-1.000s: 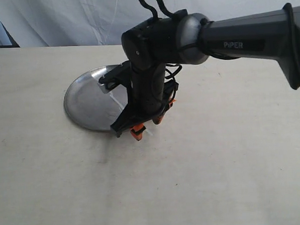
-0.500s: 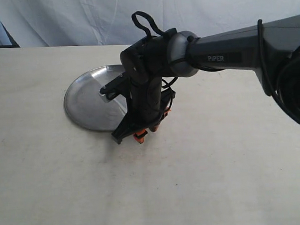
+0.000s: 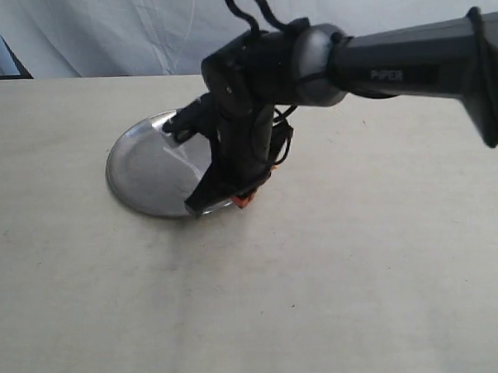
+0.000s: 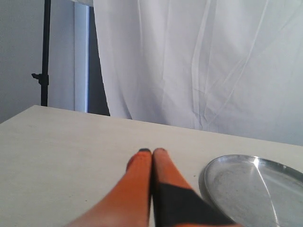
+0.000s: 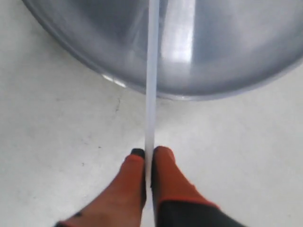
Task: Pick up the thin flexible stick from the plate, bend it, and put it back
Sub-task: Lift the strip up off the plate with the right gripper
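Right gripper: you had your right gripper (image 5: 147,153) pinched tight on one end of the thin flexible stick (image 5: 152,71), its orange fingertips over the table (image 5: 57,142) just outside the plate (image 5: 227,47).
Stick: it ran straight from your fingertips across the rim and out over the plate; you could not tell whether it touched the metal.
Left gripper: your left gripper (image 4: 151,152) had its fingers pressed together with nothing between them, high over the table beside the plate.
Right arm: it reached down at the plate's edge.
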Robot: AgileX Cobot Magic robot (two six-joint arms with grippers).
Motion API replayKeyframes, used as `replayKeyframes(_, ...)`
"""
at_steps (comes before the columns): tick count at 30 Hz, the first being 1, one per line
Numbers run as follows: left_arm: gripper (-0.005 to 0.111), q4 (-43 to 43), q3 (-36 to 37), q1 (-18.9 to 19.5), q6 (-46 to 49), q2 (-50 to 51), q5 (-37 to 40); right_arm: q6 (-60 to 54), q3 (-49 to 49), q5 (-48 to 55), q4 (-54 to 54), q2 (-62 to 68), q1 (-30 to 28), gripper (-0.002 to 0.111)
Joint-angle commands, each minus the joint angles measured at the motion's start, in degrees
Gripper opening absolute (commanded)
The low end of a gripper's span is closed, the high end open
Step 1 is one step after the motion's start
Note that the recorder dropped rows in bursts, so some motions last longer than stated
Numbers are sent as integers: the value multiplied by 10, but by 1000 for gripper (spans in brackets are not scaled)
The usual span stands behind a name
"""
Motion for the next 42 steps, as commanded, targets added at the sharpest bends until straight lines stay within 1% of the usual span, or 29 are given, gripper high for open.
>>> replayKeyframes(1, 0, -1, 2, 1, 0, -3, -5, -2, -4, -11, -11, -64, 0, -1)
replayKeyframes(7, 0, -1, 2, 1, 0, -3, -5, -2, 6, -2, -11, -129, 0, -1)
replayKeyframes(10, 0, -1, 2, 1, 0, -3, -5, -2, 29, -5, -11, -175, 0, -1)
replayKeyframes(13, 0, -1, 2, 1, 0, -3, -5, -2, 76, -19, 5, -229, 0, -1)
replayKeyframes(19, 0, -1, 2, 1, 0, -3, -5, -11, 214, -70, 49, -356, 0, -1)
replayKeyframes(24, 0, -1, 2, 1, 0, -3, -8, -50, 313, -93, 131, -451, 0, -1)
replayKeyframes(26, 0, -1, 2, 1, 0, -3, -39, -76, 342, -101, 177, -480, 0, -1)
replayKeyframes(27, 0, -4, 2, 1, -1, -3, -74, -90, 355, -105, 203, -493, 0, -1)
replayKeyframes(28, 0, -21, 2, 1, -20, -3, -118, -102, 366, -107, 227, -504, 0, -1)
replayKeyframes(29, 0, -50, 2, 1, -68, -3, -164, -114, 372, -108, 248, -512, 0, -1)
replayKeyframes(31, 0, -129, 2, 1, -206, -3, -248, -149, 386, -108, 300, -527, 0, -1)
replayKeyframes(32, 0, -147, 2, 1, -266, -3, -271, -163, 389, -108, 321, -532, 0, -1)
replayKeyframes(34, 0, -144, 2, 1, -350, -3, -270, -188, 394, -108, 365, -536, 0, -1)
replayKeyframes(36, 0, -66, -5, 1, -414, -3, -249, -215, 397, -109, 407, -539, 0, -1)
replayKeyframes(38, 0, 81, -11, 1, -486, -3, -240, -254, 398, -101, 459, -539, 0, -1)
replayKeyframes(39, 0, 163, -16, 1, -551, -3, -240, -285, 398, -93, 493, -537, 0, -1)
replayKeyframes(40, 0, 235, -21, 1, -625, -3, -253, -320, 398, -82, 530, -536, 0, -1)
replayKeyframes(41, 0, 319, -28, 1, -671, -3, -280, -348, 398, -74, 558, -536, 0, -1)
replayKeyframes(42, 0, 388, -36, 1, -688, 3, -316, -377, 398, -69, 588, -535, 0, -1)
